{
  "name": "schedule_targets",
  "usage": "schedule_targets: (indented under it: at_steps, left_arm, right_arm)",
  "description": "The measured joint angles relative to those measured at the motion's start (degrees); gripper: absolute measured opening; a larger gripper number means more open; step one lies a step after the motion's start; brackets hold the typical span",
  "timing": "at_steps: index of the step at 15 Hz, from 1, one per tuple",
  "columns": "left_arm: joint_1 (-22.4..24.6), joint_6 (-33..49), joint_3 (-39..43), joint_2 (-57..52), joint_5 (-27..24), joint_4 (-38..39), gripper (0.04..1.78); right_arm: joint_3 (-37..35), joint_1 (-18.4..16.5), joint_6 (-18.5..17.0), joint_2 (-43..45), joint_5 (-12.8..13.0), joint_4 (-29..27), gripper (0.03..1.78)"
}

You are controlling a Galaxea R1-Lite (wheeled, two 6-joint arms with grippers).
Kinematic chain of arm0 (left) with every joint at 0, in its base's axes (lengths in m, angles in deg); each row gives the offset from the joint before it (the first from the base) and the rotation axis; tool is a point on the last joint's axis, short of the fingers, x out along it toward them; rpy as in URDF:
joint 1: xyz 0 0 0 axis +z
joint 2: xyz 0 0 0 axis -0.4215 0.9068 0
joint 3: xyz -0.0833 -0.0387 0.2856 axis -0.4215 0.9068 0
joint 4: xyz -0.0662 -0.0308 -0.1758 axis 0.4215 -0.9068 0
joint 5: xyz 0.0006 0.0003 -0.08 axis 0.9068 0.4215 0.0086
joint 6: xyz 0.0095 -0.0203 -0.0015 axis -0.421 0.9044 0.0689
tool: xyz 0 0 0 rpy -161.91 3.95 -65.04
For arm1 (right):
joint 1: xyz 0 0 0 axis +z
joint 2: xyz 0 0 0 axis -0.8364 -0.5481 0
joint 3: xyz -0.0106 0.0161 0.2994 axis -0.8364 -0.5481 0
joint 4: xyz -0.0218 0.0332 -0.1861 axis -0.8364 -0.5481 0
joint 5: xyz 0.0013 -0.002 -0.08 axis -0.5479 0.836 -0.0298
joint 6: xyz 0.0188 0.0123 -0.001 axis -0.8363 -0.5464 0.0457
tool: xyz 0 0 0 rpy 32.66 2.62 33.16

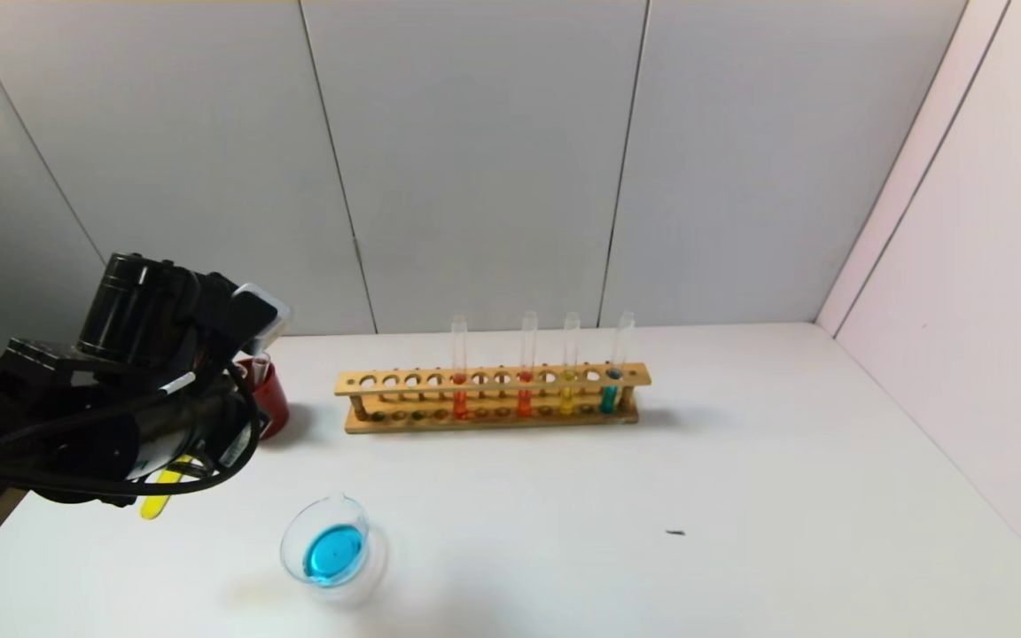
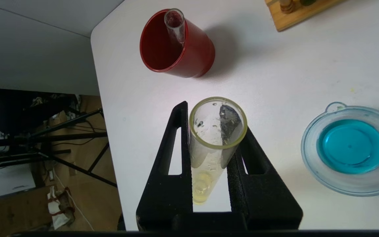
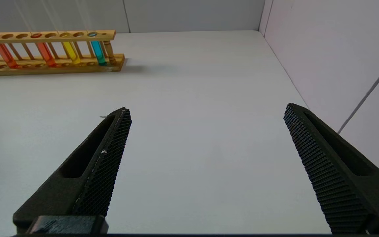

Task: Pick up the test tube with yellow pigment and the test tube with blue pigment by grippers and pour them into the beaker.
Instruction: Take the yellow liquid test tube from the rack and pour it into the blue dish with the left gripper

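Yellow-pigment tube (image 2: 214, 144) is clamped in our left gripper (image 2: 214, 164) above the desk's left edge; its long axis is tilted, open mouth toward the wrist camera, yellow end (image 1: 156, 501) pointing down toward the front. Red cup (image 1: 269, 399) with an empty tube in it. Beaker (image 1: 333, 549) near the front edge holds blue liquid. Rack (image 1: 493, 399) near the back. Right gripper (image 3: 206, 164) hangs spread, grasping nothing.

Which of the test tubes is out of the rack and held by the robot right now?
The test tube with yellow pigment, clamped in the left tool near the beaker; four others stand in the wooden rack, one in the red cup.
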Motion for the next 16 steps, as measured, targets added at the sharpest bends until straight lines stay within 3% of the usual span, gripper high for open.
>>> schedule_targets:
  at_steps: [7,16]
  left_arm:
    - [2.4,-10.6,2.3,0.9,0.0,0.0,0.34]
    - [2.5,-14.4,3.7,4.4,0.3,-4.5,0.34]
  right_arm:
    - [0.0,0.0,0.0,0.0,0.0,0.0,1.70]
    - [0.0,0.0,0.0,0.0,0.0,0.0,1.70]
